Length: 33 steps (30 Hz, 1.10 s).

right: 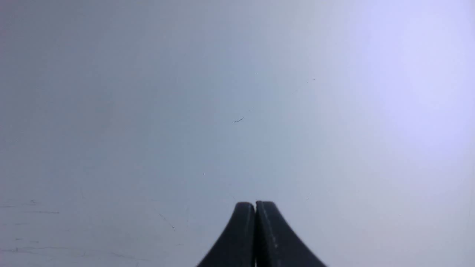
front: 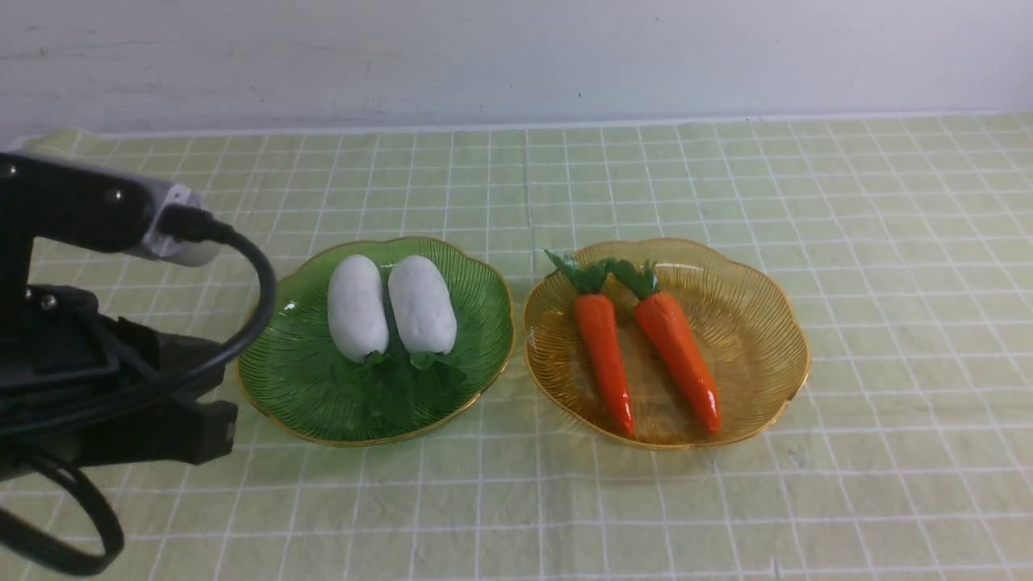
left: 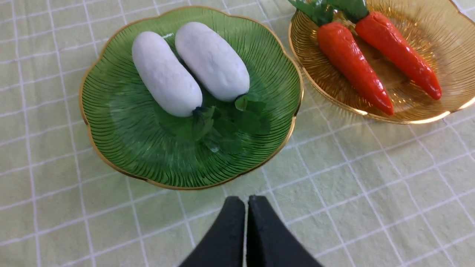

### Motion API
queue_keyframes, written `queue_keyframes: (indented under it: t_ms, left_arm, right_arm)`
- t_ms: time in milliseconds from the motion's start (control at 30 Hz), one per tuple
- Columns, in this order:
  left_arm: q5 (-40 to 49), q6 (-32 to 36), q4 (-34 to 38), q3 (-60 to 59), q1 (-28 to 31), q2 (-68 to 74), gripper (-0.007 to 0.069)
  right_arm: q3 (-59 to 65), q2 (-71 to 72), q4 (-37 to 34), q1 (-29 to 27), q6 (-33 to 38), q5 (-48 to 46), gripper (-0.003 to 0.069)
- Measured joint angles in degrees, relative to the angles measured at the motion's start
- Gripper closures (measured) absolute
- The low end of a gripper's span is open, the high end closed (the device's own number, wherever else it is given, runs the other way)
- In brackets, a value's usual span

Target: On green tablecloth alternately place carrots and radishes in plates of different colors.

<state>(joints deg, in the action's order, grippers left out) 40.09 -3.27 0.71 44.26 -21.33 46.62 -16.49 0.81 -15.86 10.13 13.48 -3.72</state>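
Two white radishes (front: pixel 390 307) lie side by side in the green plate (front: pixel 282 379), leaves toward me; they also show in the left wrist view (left: pixel 189 68). Two orange carrots (front: pixel 646 347) lie in the amber plate (front: pixel 767 355), tips toward me; they show in the left wrist view (left: pixel 374 63) too. Both plates sit on the green tablecloth (front: pixel 726 186). My left gripper (left: pixel 246 202) is shut and empty, above the cloth just short of the green plate's (left: pixel 111 141) near rim. My right gripper (right: pixel 255 205) is shut and empty, facing a plain pale surface; it is out of the front view.
My left arm (front: pixel 97 355) with its black cable fills the left side of the front view beside the green plate. A pale wall (front: pixel 516 56) stands behind the table's far edge.
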Motion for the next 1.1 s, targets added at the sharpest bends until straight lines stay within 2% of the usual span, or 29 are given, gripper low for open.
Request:
queue_keyframes:
  t_ms: [200, 367, 867, 1000, 1100]
  left_arm:
    - [-0.23, -0.55, -1.96, -5.67, 0.0, -10.66, 0.0632]
    - [-0.12, -0.55, -0.26, -8.78, 0.0, -20.73, 0.0632]
    - [-0.24, 0.2, -0.11, -8.91, 0.0, -25.72, 0.0632]
    - [-4.39, 1.14, -1.79, -12.48, 0.65, -27.84, 0.0632]
    - [-8.83, 2.76, -2.44, -18.69, 3.74, -32.05, 0.0632]
  right_arm:
    - [0.13, 0.0, -0.1, 0.0, 0.02, -2.12, 0.0673]
    - [0.19, 0.0, -0.1, 0.0, 0.02, -3.04, 0.0673]
    - [0.23, 0.0, -0.14, 0.0, 0.02, -4.08, 0.0673]
    - [0.23, 0.0, -0.14, 0.0, 0.02, -4.08, 0.0673]
    - [0.23, 0.0, -0.14, 0.0, 0.02, -4.08, 0.0673]
